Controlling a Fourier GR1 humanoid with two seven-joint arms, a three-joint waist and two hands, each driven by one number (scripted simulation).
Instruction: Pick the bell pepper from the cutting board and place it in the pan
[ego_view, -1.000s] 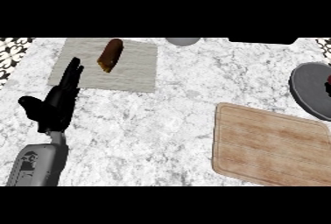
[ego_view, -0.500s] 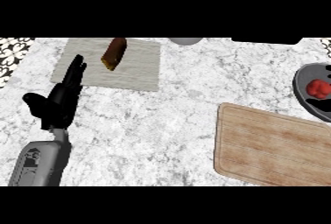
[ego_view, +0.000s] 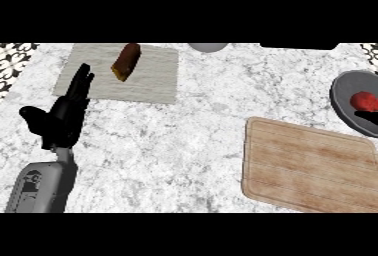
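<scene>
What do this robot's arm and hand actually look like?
In the head view one arm shows: a smooth grey forearm, rounded like a tube, with small dark markings near its lower end. It ends in a black robot hand with slim fingers and a thumb. No cables show.

Cut off at the edges, as we see it

The pan (ego_view: 353, 107) runs off the right edge; a black shape at its lower rim is too little for us to name. A grey round object (ego_view: 207, 47) is clipped by the top.

Left hand (ego_view: 63, 117): matte black, slender fingers plus thumb. Forearm (ego_view: 43, 186): smooth grey shell, dark markings near lower edge.
</scene>
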